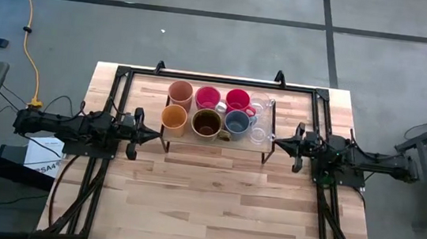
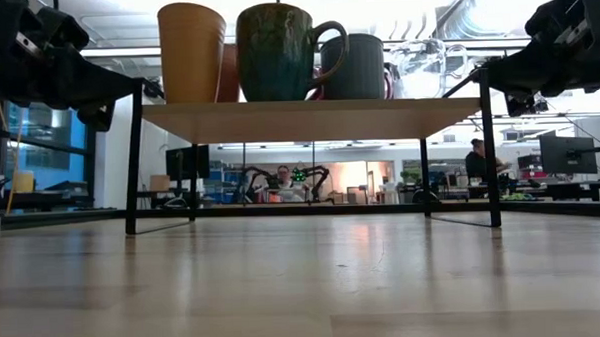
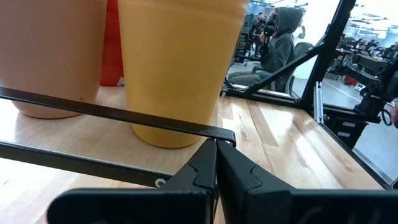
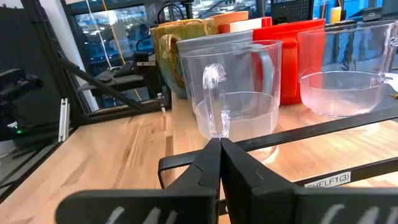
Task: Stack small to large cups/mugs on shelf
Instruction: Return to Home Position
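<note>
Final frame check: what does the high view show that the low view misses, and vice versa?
Only the high view: the two rows on the shelf, with the peach tumbler and two red cups behind, mostly hidden from low down. Only the low view: the open space under the shelf and a person in the room beyond. Both: the orange-yellow cup, dark-brown mug and grey-blue mug in front, a clear glass cup, and the left gripper and right gripper beside the shelf's ends.

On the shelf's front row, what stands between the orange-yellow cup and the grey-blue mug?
The dark-brown mug stands between the orange-yellow cup and the grey-blue mug. The high view shows this plainly.
</note>
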